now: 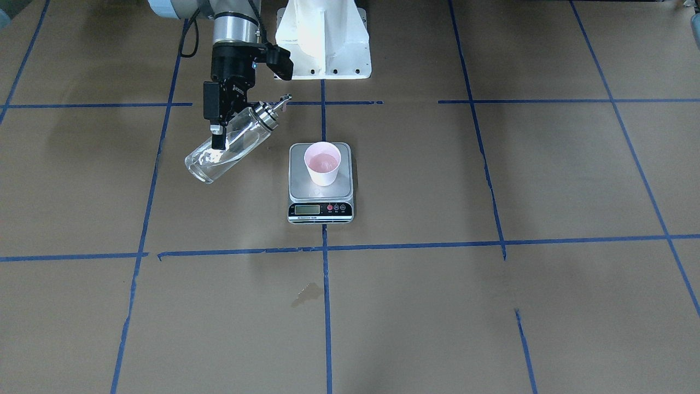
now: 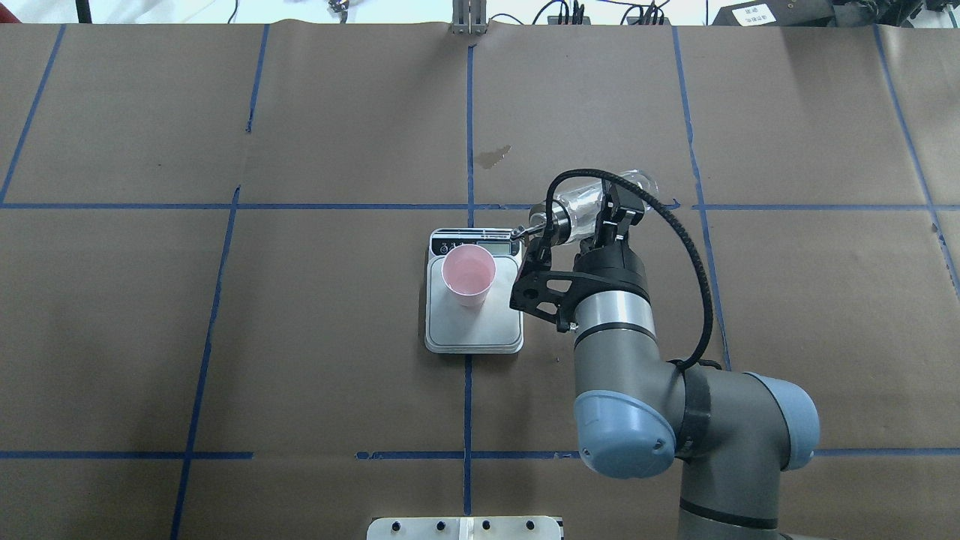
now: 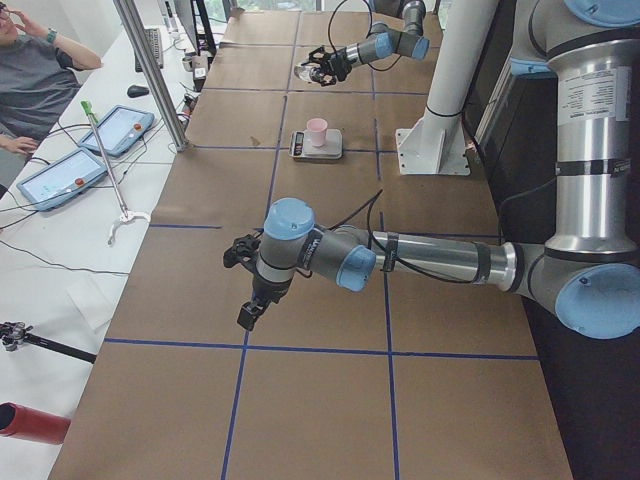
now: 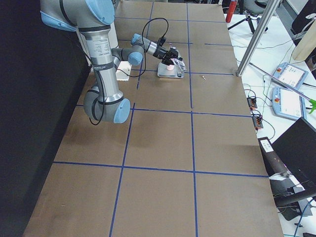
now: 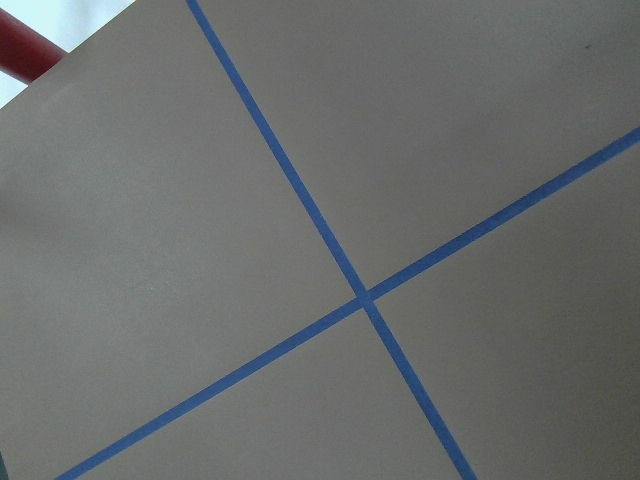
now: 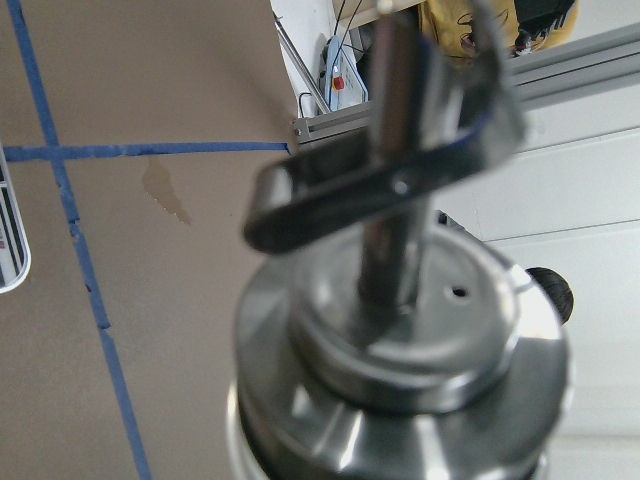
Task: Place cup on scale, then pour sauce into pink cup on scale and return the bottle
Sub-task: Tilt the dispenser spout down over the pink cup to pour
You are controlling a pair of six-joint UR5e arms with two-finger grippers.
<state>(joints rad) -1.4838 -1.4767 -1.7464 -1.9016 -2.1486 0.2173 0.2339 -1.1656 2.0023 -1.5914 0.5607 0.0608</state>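
Note:
The pale pink cup stands upright on the silver platform of the scale, with a glossy pinkish inside. My right gripper is shut on the clear glass bottle, held tilted beside the scale with its base low and its silver spout raised. From overhead, the spout tip hangs near the scale's display edge, apart from the cup. Sauce is hard to make out through the glass. My left gripper hovers over bare table far from the scale; it is empty, but I cannot tell whether it is open or closed.
The white arm mount stands just behind the scale. A small wet stain marks the paper in front of it. Blue tape lines grid the brown table. A person, tablets and a metal pole are beside the table.

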